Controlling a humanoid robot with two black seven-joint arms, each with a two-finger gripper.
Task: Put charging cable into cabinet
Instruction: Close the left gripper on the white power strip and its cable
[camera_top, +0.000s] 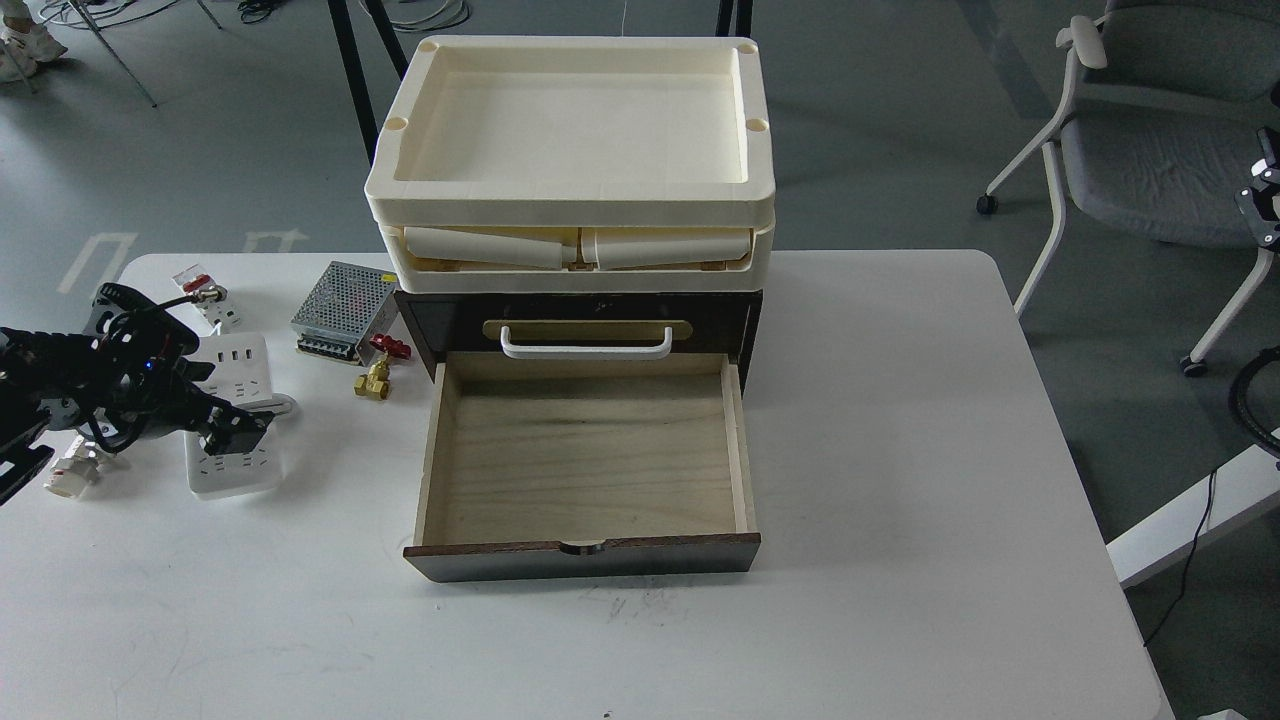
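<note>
The charging cable (235, 410) is a flat white power strip with its cord looped round the middle. It lies on the white table (900, 450) left of the cabinet (580, 310). My left gripper (232, 432) is low over the strip's middle, still a few centimetres above it; its dark fingers cannot be told apart. The cabinet's pale wood drawer (585, 460) is pulled out toward me and is empty. A small dark part of my right arm, possibly the right gripper (1262, 200), shows at the right edge, far from the table.
Cream trays (570, 150) are stacked on the cabinet. A silver perforated box (343, 305), a brass valve with a red handle (378, 365) and a small white-and-red breaker (205, 300) lie beside the strip. A white fitting (68, 472) is near the left edge. A grey chair (1150, 150) stands to the right.
</note>
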